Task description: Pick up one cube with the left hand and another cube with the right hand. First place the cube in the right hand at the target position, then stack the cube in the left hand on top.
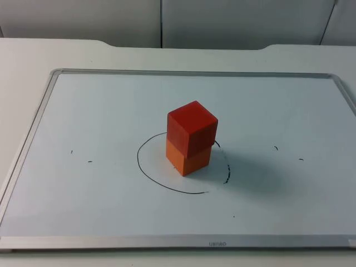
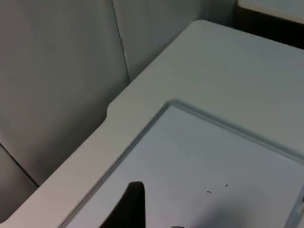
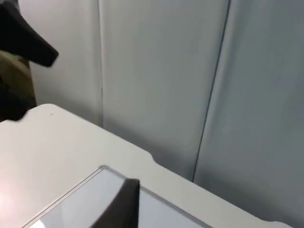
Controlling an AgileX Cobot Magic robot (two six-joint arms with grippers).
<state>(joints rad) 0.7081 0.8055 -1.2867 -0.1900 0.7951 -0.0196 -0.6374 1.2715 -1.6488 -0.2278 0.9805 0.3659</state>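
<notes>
Top view: red cube (image 1: 192,128) stacked on orange cube (image 1: 188,158), slightly twisted against it, both inside the pen-drawn circle (image 1: 146,169) on the whiteboard (image 1: 83,111) lying on the desk (image 1: 33,55).

Left wrist view: left gripper (image 2: 130,206) above the whiteboard's corner (image 2: 171,105), well apart from the circle; one black fingertip seen, spacing of fingers not to be told.

Right wrist view: right gripper (image 3: 123,204) over another whiteboard corner (image 3: 102,168), facing the grey wall (image 3: 161,71); spacing of fingers not to be told.
</notes>
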